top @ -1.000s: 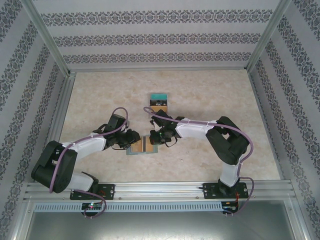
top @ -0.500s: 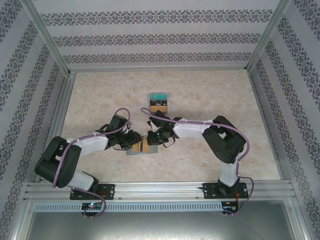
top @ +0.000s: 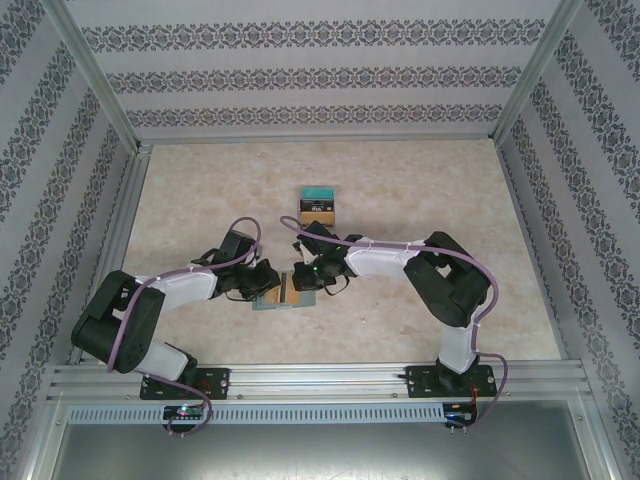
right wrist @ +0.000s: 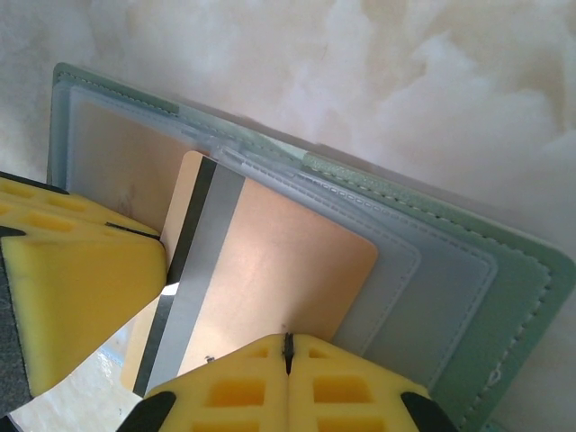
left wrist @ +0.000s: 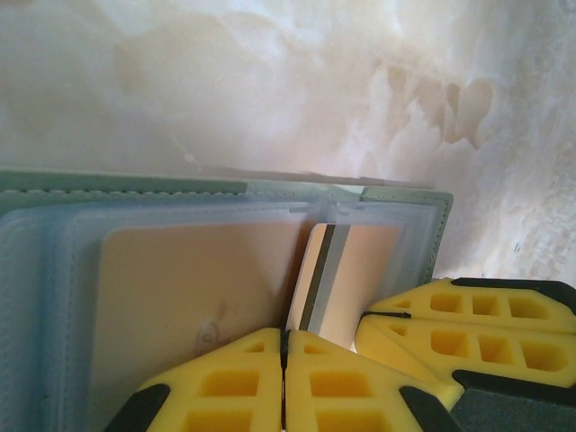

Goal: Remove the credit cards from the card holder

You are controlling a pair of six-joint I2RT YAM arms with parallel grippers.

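Note:
The grey-green card holder lies open on the table between both grippers. An orange-brown credit card with a grey and a black stripe sticks partly out of a clear pocket; its stripe side shows tilted in the left wrist view. My right gripper is shut, its tips resting on that card's face. Nearly shut, the left gripper has its tips at the striped card's edge, beside the other clear pocket, where a second orange card lies inside. The holder's stitched rim runs behind. The two grippers nearly touch.
A clear upright stand with a teal and a dark card stands farther back on the marbled table. Patterned walls and metal posts close the table in on three sides. The right gripper's yellow fingers crowd the left wrist view.
The left gripper's jaws have nearly closed. The right gripper has shifted slightly left over the holder. The holder has stayed in place.

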